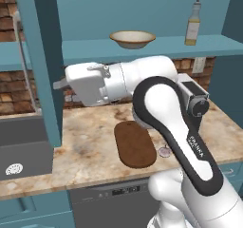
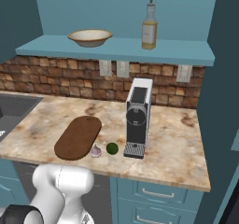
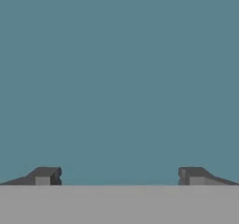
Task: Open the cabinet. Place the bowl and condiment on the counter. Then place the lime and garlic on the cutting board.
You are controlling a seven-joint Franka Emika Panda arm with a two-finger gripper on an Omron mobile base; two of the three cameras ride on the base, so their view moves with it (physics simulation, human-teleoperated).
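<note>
The teal cabinet (image 1: 90, 4) stands open, its left door (image 1: 42, 61) swung out toward me. On its shelf sit the brown-rimmed bowl (image 1: 132, 38) (image 2: 90, 37) and the condiment bottle (image 1: 193, 25) (image 2: 149, 27). Below, on the marbled counter (image 2: 172, 139), the dark oval cutting board (image 1: 135, 144) (image 2: 78, 136) lies flat. The garlic (image 2: 95, 151) (image 1: 164, 151) and the lime (image 2: 112, 148) rest on the stone just right of it. My gripper (image 1: 58, 85) (image 3: 119, 175) is open and empty, pointing left at the open door's teal face, well away from the shelf.
A grey coffee machine (image 2: 137, 118) stands on the counter right of the lime. The sink (image 2: 14, 106) lies to the left. The cabinet's right door (image 2: 224, 78) hangs open at the right edge. A dishwasher front (image 1: 109, 196) is under the counter.
</note>
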